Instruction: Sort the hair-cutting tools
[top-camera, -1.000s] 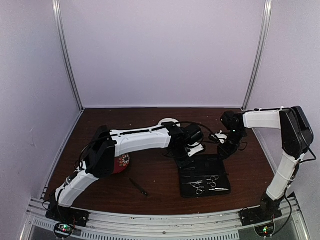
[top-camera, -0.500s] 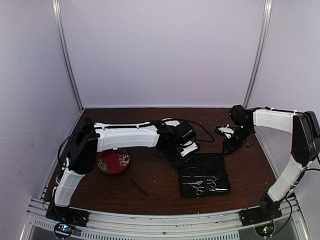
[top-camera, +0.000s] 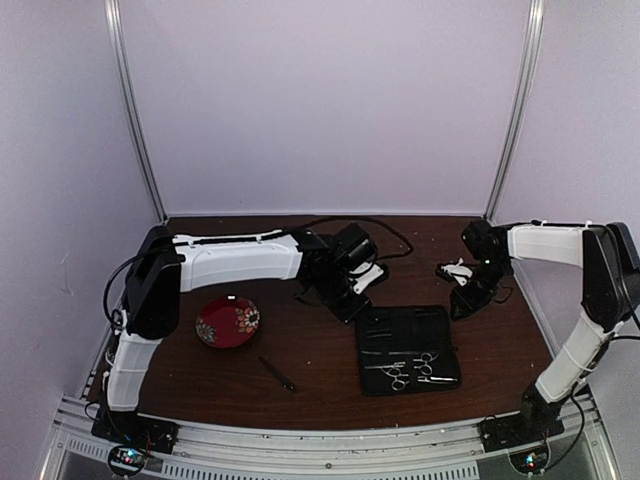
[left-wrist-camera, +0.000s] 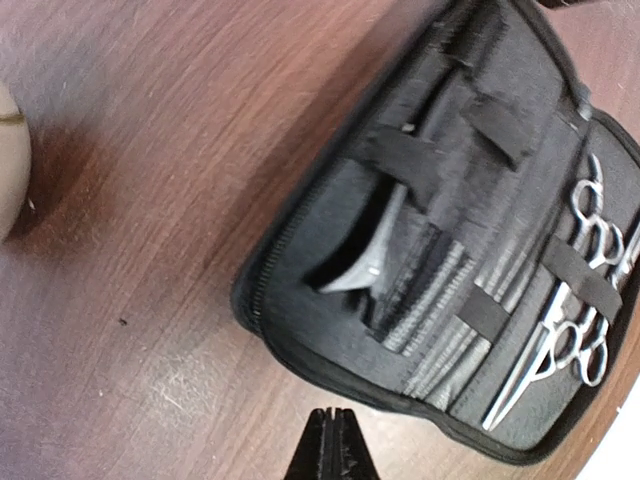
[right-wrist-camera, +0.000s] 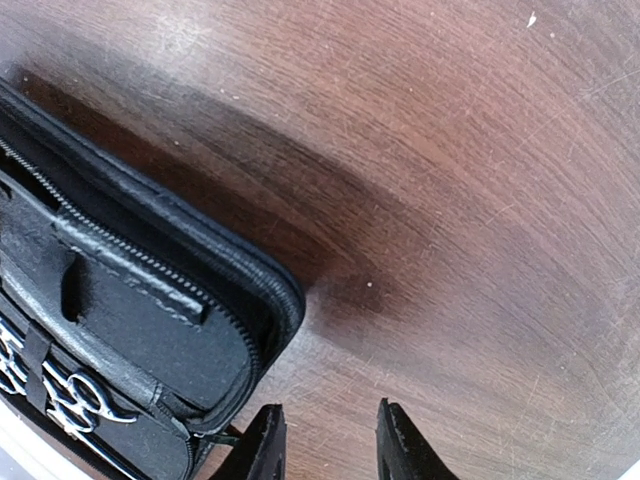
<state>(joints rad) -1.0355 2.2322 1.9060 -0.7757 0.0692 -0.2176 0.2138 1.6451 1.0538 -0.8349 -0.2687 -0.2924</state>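
Note:
Two silver scissors (top-camera: 398, 377) (top-camera: 428, 366) lie strapped side by side in the open black case (top-camera: 408, 330). In the left wrist view one scissors (left-wrist-camera: 560, 352) shows its blade and rings, the other scissors (left-wrist-camera: 597, 218) only its rings. A thin black stick tool (top-camera: 277, 373) lies on the table left of the case. My left gripper (left-wrist-camera: 333, 425) is shut and empty, just off the case's far-left corner. My right gripper (right-wrist-camera: 325, 442) is open over bare wood beside the case's far-right corner, holding nothing.
A red patterned plate (top-camera: 227, 321) sits on the left of the brown table (top-camera: 300, 350). A grey clip (left-wrist-camera: 365, 268) pokes from a case pocket. Black cables (top-camera: 395, 240) trail across the back, and metal frame posts (top-camera: 135, 110) stand at the rear corners.
My left arm drew back from the case toward the far left, uncovering the red plate. My right gripper shifted slightly right, staying open.

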